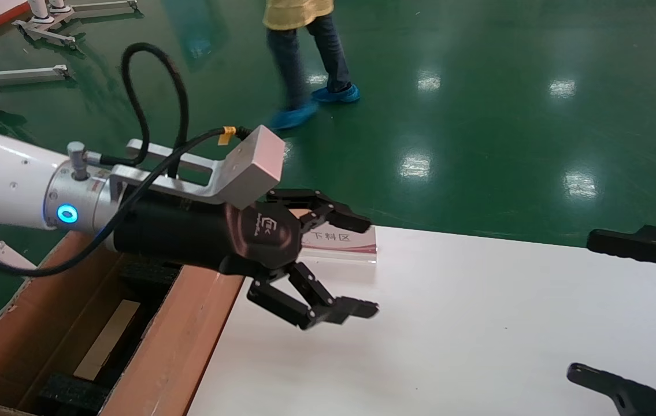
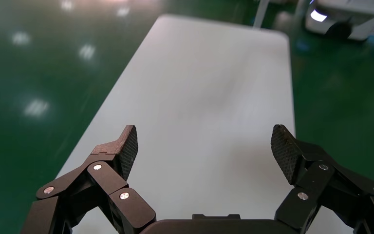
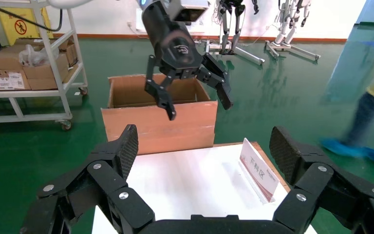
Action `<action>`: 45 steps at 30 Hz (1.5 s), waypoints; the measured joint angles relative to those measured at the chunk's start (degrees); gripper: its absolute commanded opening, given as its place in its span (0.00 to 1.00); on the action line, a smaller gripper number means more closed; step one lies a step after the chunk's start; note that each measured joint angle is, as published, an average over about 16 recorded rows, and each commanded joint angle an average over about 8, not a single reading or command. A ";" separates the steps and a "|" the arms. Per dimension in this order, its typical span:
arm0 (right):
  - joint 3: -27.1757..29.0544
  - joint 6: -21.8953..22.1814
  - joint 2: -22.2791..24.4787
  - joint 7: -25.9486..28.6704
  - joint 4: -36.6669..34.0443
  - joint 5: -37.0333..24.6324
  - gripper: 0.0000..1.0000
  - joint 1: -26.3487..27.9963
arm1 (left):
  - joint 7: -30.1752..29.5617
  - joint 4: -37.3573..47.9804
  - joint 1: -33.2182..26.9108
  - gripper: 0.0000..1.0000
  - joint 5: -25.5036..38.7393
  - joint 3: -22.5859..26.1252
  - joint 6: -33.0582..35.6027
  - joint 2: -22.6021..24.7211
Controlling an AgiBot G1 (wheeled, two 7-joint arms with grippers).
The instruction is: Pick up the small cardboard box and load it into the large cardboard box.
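Left hand hangs wide and empty over the white tabletop's edge, just beside the large box; small box lies inside it; right hand wide, empty, at tabletop's right.

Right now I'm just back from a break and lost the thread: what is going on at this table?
The left gripper hangs open and empty above the far-left corner of the white table, beside the large cardboard box standing on the floor. A flat brown carton, seemingly the small cardboard box, lies inside it between black foam blocks. The right gripper waits open at the table's right edge, holding nothing. A small sign stands on the table, and a person walks past behind.
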 measured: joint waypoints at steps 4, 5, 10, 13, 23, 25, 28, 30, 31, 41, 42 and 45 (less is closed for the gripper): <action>-0.01 0.00 0.00 -0.01 0.00 0.01 1.00 0.00 | 3.05 -0.08 6.20 1.00 -1.99 -7.27 1.58 1.22; -0.01 0.01 0.01 -0.01 0.00 0.01 1.00 0.00 | 3.80 -0.11 7.74 1.00 -2.49 -9.08 1.97 1.52; -0.02 0.01 0.01 -0.01 0.00 0.02 1.00 0.01 | 7.56 -0.21 15.38 1.00 -4.94 -18.05 3.92 3.03; -0.03 0.02 0.01 -0.02 0.00 0.02 1.00 0.00 | 9.56 -0.26 19.54 1.00 -6.26 -22.94 4.95 3.84; -0.04 0.04 0.02 -0.03 -0.01 0.04 1.00 0.00 | 13.20 -0.34 27.78 1.00 -8.91 -32.63 7.02 5.45; -0.04 0.04 0.03 -0.03 -0.02 0.04 1.00 0.00 | 13.32 -0.34 28.12 1.00 -9.03 -33.03 7.11 5.51; -0.04 0.04 0.03 -0.03 -0.02 0.04 1.00 -0.01 | 13.36 -0.34 28.31 1.00 -9.11 -33.25 7.17 5.55; -0.04 0.04 0.03 -0.03 -0.02 0.04 1.00 -0.01 | 13.25 -0.34 27.99 1.00 -9.04 -32.87 7.10 5.50; -0.04 0.04 0.03 -0.03 -0.02 0.05 1.00 -0.01 | 13.21 -0.34 27.82 1.00 -9.00 -32.67 7.07 5.47; -0.04 0.04 0.03 -0.03 -0.02 0.05 1.00 -0.01 | 12.91 -0.34 26.69 1.00 -8.61 -31.30 6.78 5.24; -0.04 0.04 0.03 -0.03 -0.02 0.05 1.00 -0.01 | 12.89 -0.34 26.62 1.00 -8.59 -31.21 6.76 5.23; -0.04 0.03 0.03 -0.03 -0.02 0.05 1.00 -0.01 | 12.84 -0.34 26.43 1.00 -8.52 -30.99 6.71 5.20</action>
